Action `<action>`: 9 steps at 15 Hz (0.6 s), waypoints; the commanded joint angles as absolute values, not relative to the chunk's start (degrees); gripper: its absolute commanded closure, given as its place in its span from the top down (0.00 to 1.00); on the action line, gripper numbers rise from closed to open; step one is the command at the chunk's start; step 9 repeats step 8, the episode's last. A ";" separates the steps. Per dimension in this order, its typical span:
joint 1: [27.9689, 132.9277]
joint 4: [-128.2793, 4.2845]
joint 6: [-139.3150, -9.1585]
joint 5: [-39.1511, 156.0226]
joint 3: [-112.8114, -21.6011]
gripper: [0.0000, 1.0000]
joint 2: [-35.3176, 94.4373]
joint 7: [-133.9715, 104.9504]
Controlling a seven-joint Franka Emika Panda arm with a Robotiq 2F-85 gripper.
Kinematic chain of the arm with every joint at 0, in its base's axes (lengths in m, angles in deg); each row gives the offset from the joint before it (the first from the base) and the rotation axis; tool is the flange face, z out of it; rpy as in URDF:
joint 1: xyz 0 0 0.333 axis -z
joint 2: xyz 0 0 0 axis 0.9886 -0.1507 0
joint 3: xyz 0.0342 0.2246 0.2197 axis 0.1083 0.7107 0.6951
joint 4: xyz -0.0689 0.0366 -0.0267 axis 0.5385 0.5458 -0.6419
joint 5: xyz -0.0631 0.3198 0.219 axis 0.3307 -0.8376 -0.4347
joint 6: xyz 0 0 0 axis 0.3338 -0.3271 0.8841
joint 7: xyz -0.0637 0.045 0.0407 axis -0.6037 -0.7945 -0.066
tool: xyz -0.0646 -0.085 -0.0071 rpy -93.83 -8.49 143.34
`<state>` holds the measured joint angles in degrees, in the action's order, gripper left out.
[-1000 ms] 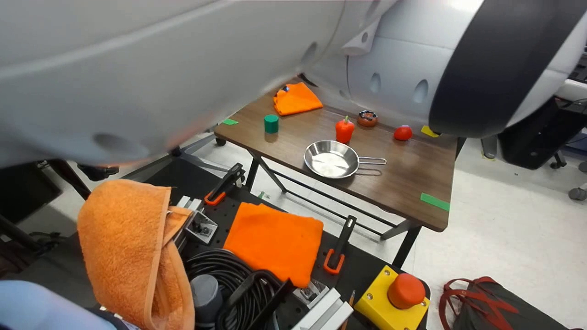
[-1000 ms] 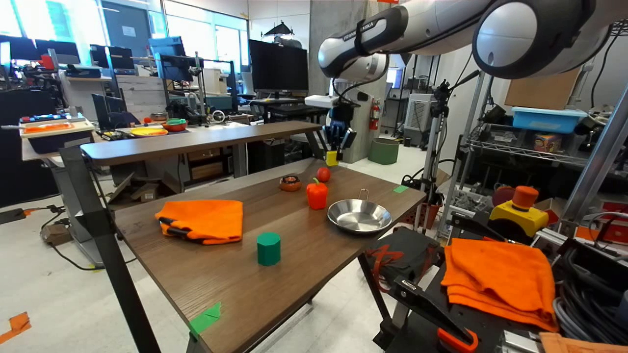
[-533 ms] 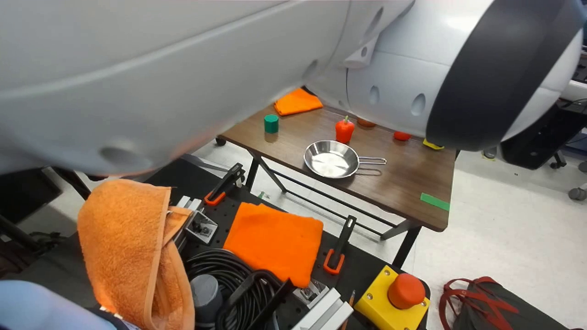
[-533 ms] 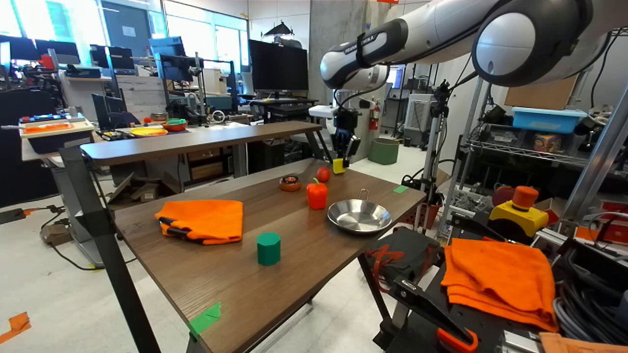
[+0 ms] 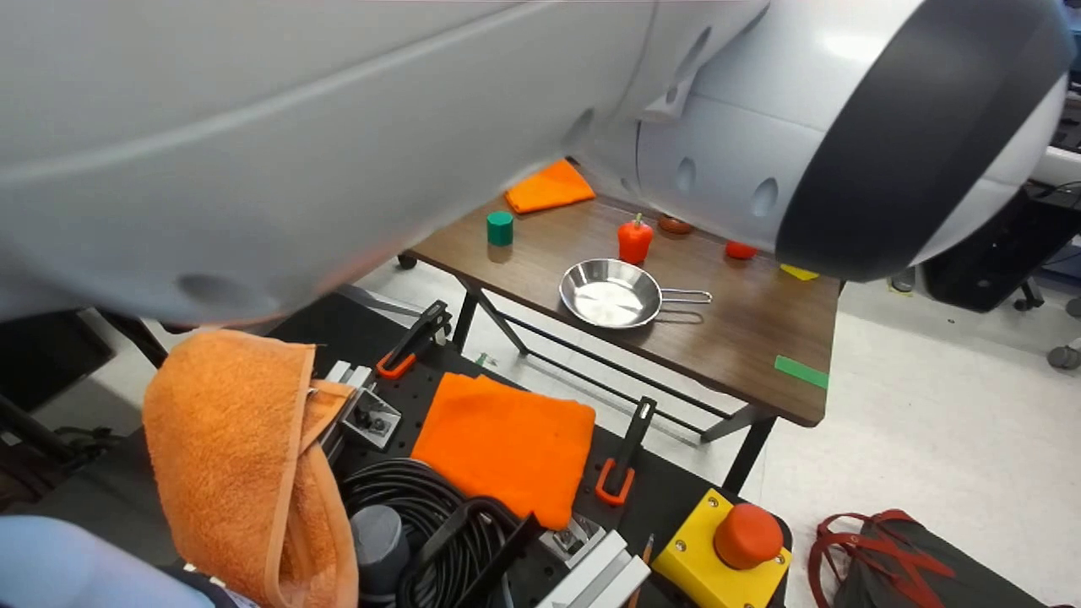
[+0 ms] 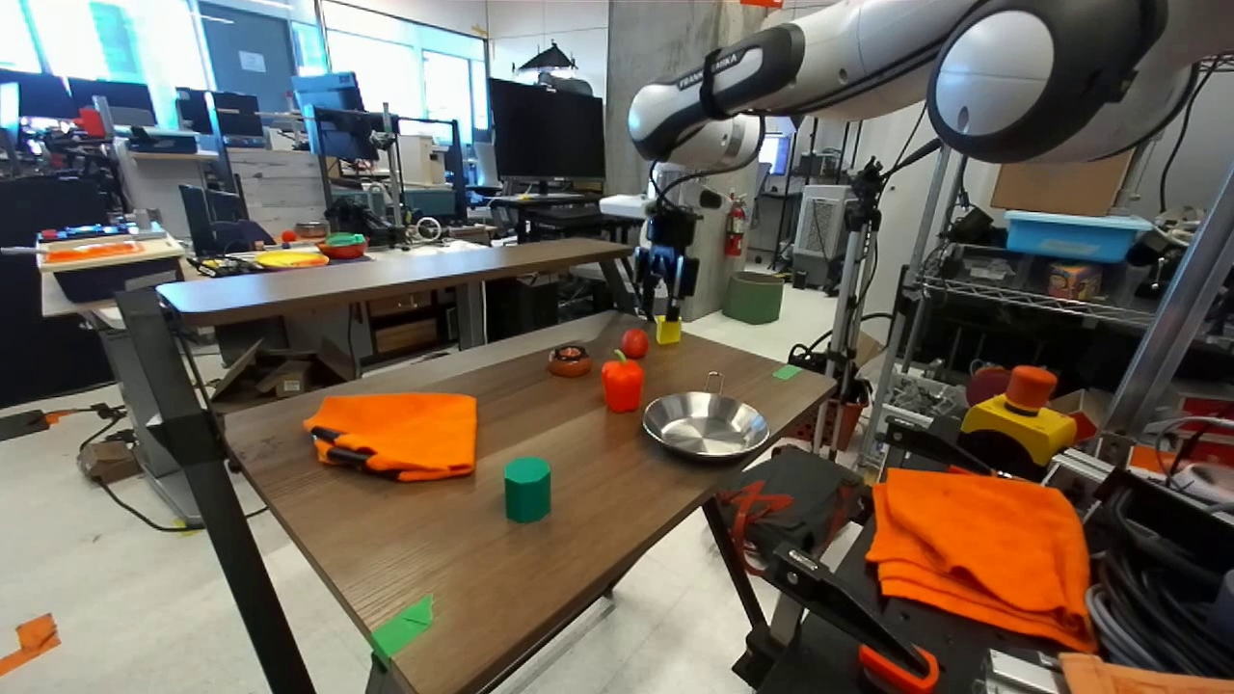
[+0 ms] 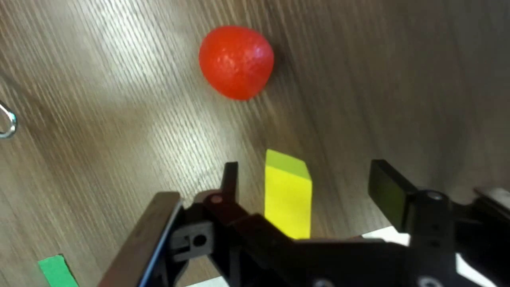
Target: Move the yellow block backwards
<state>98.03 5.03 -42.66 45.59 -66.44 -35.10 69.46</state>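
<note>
The yellow block [image 6: 668,331] rests on the wooden table [image 6: 463,540] near its far end in an exterior view. Past the arm's dark joint, only part of the yellow block [image 5: 798,273] shows in an exterior view. My gripper [image 6: 662,313] is just above and around it. In the wrist view, the gripper [image 7: 305,162] stands open with wide-set fingers. The yellow block [image 7: 288,199] lies between them, nearer the left finger, with gaps on both sides. Its lower end is hidden behind the gripper body.
A red tomato-like item [image 7: 236,62] sits close to the block. A red pepper [image 6: 623,382], a metal pan [image 6: 707,424], a brown bowl [image 6: 570,361], a green cylinder [image 6: 527,490] and an orange cloth [image 6: 405,434] share the table. Its edge runs just beyond the block.
The gripper came down with the yellow block held, then opened and rose slightly. The block has gone from above the table to standing on it, free of the fingers.
</note>
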 commanded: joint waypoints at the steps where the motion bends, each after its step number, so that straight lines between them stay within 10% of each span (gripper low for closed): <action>1: 99.97 5.26 -40.22 42.17 -61.26 1.00 -29.02 62.94; 9: 101.48 3.45 -33.36 41.30 -60.59 1.00 -24.09 61.32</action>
